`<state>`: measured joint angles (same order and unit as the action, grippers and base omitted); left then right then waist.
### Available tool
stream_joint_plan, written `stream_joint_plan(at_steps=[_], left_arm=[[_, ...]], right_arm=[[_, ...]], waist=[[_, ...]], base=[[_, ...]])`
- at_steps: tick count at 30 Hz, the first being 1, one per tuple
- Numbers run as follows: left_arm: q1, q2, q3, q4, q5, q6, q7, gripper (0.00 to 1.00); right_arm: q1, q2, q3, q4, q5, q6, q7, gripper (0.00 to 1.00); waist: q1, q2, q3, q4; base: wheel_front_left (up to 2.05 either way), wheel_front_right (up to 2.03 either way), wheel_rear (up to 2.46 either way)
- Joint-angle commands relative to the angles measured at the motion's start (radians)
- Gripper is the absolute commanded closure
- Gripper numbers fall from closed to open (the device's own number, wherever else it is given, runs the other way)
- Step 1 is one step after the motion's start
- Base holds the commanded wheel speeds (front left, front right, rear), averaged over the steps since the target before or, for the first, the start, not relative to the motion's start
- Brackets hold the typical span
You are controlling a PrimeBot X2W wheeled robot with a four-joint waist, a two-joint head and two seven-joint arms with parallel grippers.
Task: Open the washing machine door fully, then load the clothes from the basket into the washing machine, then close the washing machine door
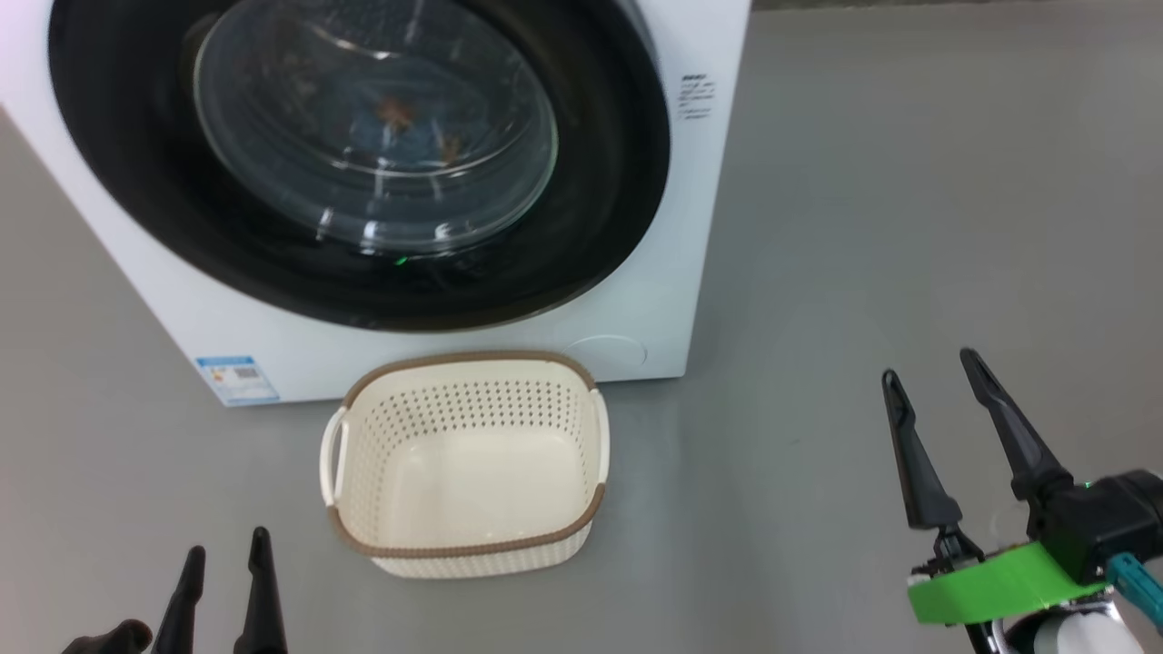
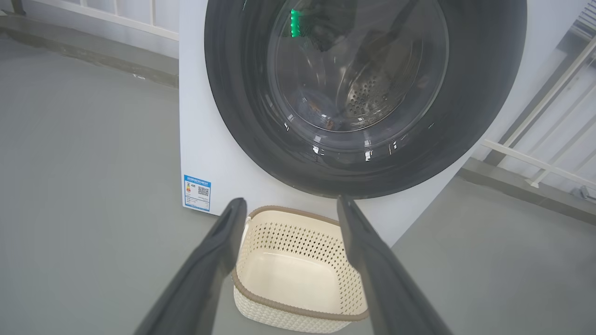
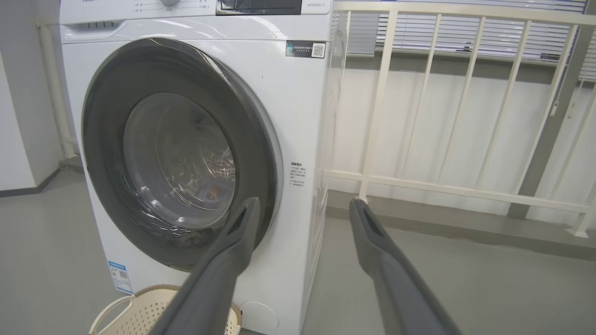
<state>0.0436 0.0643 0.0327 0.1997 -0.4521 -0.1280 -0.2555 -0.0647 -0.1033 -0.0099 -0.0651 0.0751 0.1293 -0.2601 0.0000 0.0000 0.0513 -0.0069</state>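
Observation:
The white washing machine stands ahead with its round black door shut flat against the front. Through the glass window I see the clothes inside the drum, blue fabric with orange-brown spots. The cream basket sits on the floor before the machine, with nothing in it. My left gripper is open at the lower left, short of the basket. My right gripper is open at the lower right, well away from the machine. In the wrist views the left gripper and right gripper hold nothing.
Grey floor spreads to the right of the machine. A white railing runs along the wall beside the machine. A blue label sticker marks the machine's lower front corner.

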Motion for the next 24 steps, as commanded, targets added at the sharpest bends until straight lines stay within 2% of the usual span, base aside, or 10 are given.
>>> stream_joint_plan(at_steps=[1, 9, 21, 22, 24], left_arm=[[-0.012, 0.009, 0.037, -0.027, 0.012, -0.003, -0.006, 0.00], [0.007, 0.002, 0.049, -0.030, 0.037, -0.003, -0.006, 0.00], [0.018, 0.001, 0.045, -0.038, 0.046, -0.003, -0.006, 0.00], [0.031, -0.013, 0.011, -0.007, 0.044, 0.000, 0.000, 1.00], [0.042, -0.022, 0.008, 0.017, 0.044, 0.000, 0.001, 1.00]], right_arm=[[0.001, 0.000, 0.018, -0.030, 0.013, 0.001, -0.002, 0.00], [0.078, 0.016, -0.012, -0.034, 0.001, 0.001, -0.002, 0.00], [0.087, 0.026, -0.029, -0.029, 0.001, 0.001, -0.002, 0.00], [0.104, 0.032, -0.047, -0.001, -0.002, 0.000, 0.000, 1.00], [0.111, 0.037, -0.044, 0.026, -0.001, 0.000, 0.002, 1.00]], waist=[[0.0000, 0.0000, -0.044, -0.044], [0.0000, 0.0000, -0.065, -0.046], [0.0000, 0.0000, -0.079, -0.032], [0.0000, 0.0000, -0.079, -0.032], [0.0001, 0.0000, -0.079, -0.032]], base=[[0.00, 0.00, 0.00], [0.00, 0.00, 0.00], [0.00, 0.00, 0.00], [0.00, 0.00, 0.00], [0.00, 0.00, 0.00]])
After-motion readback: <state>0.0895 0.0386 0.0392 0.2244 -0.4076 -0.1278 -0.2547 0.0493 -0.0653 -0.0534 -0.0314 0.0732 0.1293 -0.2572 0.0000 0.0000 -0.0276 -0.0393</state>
